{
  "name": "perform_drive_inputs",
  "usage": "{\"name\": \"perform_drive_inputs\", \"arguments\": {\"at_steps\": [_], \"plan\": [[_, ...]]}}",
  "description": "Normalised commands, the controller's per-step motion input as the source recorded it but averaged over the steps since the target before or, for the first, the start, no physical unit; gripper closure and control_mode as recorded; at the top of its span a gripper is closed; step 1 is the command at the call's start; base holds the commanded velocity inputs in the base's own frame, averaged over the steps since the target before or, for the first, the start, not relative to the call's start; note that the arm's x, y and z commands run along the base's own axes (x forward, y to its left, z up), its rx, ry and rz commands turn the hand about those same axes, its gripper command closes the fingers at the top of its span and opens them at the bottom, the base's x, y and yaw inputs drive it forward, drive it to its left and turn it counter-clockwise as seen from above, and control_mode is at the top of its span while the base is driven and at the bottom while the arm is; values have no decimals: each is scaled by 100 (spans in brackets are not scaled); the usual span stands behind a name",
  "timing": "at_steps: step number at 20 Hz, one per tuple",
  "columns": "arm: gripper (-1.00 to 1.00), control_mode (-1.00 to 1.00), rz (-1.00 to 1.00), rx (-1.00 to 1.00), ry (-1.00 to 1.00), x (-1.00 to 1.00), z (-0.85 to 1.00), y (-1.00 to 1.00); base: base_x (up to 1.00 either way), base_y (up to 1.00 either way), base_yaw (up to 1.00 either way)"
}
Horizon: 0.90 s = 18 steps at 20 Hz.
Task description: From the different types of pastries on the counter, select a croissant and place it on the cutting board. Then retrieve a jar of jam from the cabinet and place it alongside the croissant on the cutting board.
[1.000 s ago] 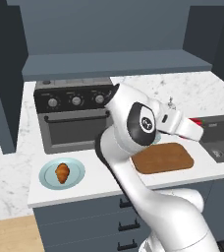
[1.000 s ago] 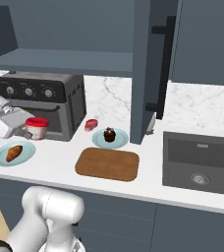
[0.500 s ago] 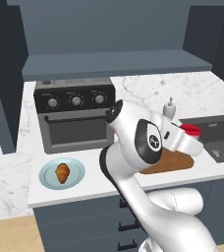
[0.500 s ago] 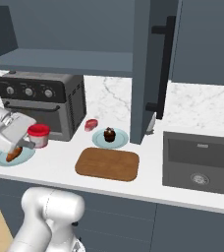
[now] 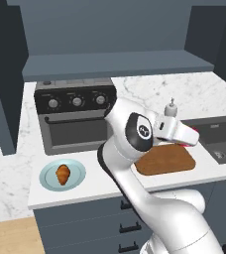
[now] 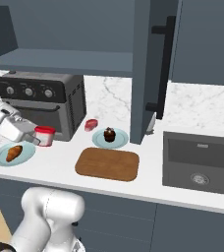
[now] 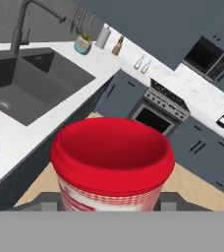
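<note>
The fingers (image 6: 39, 138) grip the jar of jam (image 6: 44, 136) at the left of the right base frame, held above the counter (image 6: 60, 160). The croissant (image 6: 14, 153) lies on a blue plate (image 6: 1, 158) at lower left; the cutting board (image 6: 107, 164) sits centre.

croissant (image 6: 14, 153) on blue plate (image 6: 1, 158); red-lidded jam jar (image 6: 44, 135) mid-air; cutting board (image 6: 108, 164) bare

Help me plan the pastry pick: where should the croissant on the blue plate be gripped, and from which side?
Grip the croissant across its thick middle, coming straight down from above. It lies flat on a shallow plate, so the sides sit too low; its tapered ends would likely slip. The gripper already holds the jam jar.
</note>
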Motion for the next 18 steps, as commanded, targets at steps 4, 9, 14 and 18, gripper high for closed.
{"name": "perform_drive_inputs", "arguments": {"at_steps": [4,9,14,18], "plan": [[100,-100,-1,-12,15,51,-27,4,0,0,0],[100,-100,-4,-6,-2,51,-36,0,0,0,0],[100,-100,-6,0,-9,44,-39,0,0,0,0],[100,-100,-7,0,-10,41,-38,0,0,0,0]]}}
